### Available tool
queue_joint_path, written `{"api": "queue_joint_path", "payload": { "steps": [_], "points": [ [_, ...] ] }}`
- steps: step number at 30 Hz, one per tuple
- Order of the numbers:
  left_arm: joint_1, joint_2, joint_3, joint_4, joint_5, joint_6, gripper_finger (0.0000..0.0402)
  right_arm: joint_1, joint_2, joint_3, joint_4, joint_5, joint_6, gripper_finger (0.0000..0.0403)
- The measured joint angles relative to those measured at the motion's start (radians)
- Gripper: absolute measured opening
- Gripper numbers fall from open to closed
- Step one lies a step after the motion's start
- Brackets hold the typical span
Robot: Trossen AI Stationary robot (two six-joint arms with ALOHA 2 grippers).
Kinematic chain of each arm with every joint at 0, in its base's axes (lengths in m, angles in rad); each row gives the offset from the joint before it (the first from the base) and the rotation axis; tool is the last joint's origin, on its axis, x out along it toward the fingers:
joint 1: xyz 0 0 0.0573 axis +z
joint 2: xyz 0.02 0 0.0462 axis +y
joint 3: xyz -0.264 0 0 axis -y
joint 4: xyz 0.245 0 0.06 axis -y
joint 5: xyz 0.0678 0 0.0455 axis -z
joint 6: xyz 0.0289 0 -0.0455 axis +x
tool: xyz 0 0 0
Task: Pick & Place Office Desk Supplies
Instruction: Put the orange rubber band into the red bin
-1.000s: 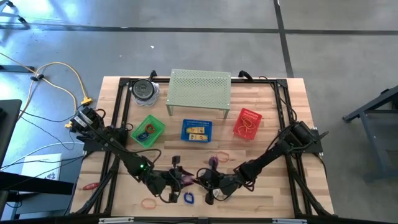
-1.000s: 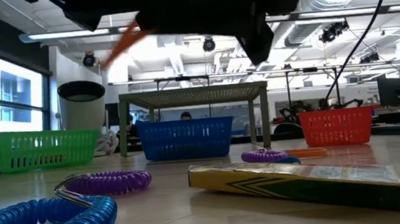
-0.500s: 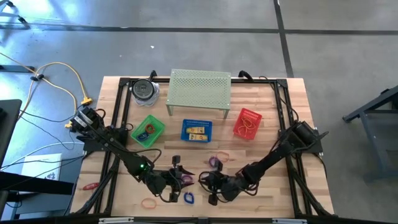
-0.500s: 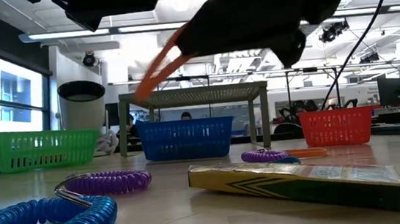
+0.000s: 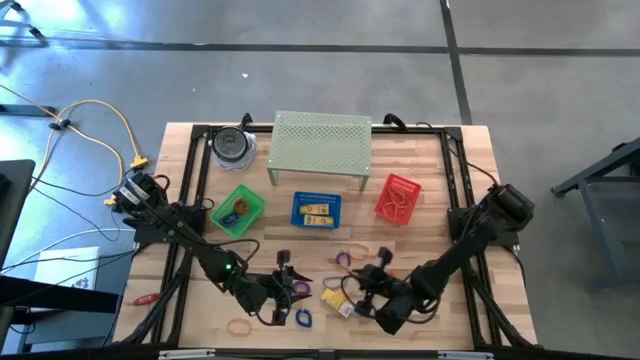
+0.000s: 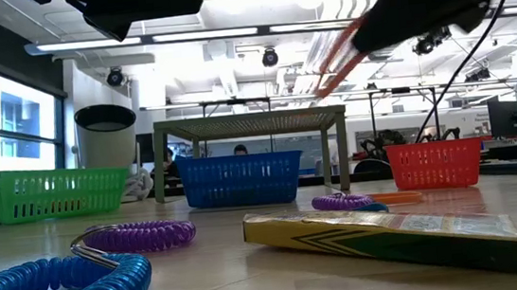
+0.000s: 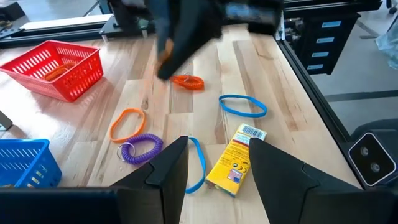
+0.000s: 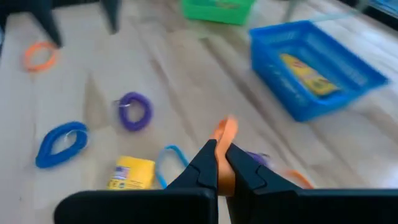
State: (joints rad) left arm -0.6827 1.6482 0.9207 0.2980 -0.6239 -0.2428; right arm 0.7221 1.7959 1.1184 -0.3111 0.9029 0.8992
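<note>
Right tool (image 8: 222, 163) pinches an orange band (image 8: 226, 138); left tool (image 7: 214, 163) hovers released.

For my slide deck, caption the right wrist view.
Right gripper, fingers shut on a thin orange rubber band, above a wooden table near a blue plastic basket.

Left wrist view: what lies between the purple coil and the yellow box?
A thin blue band lies between purple coil and yellow box, shown in left wrist view.

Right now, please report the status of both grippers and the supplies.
Right gripper shut on orange band, lifted above table. Left gripper open, empty, raised near purple and blue coils. Red basket ahead, path clear.
</note>
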Motion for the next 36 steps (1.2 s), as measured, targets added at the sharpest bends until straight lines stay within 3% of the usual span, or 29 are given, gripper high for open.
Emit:
{"api": "queue_joint_path", "payload": {
  "steps": [5,12,18,22,27,36],
  "points": [
    [0.000,0.000,0.000,0.000,0.000,-0.005,0.0165,0.031,-0.083,0.000,-0.315,0.069,0.240,0.0003],
    [0.000,0.000,0.000,0.000,0.000,-0.012,0.0165,0.018,-0.171,0.000,-0.775,0.088,0.640,0.0003],
    [0.000,0.000,0.000,-0.001,0.000,-0.012,0.0165,-0.057,-0.210,0.000,-1.055,-0.063,0.846,0.0004],
    [0.000,0.000,0.000,-0.004,0.004,-0.012,0.0165,-0.139,-0.212,0.000,-1.150,-0.134,0.850,0.0004],
    [0.000,0.000,0.000,-0.005,0.005,-0.012,0.0165,-0.293,-0.212,-0.004,-1.168,-0.202,0.695,0.0004],
    [0.000,0.000,0.000,-0.007,0.004,-0.017,0.0165,-0.523,-0.212,-0.004,-1.041,-0.279,0.397,0.0004]
  ]
}}
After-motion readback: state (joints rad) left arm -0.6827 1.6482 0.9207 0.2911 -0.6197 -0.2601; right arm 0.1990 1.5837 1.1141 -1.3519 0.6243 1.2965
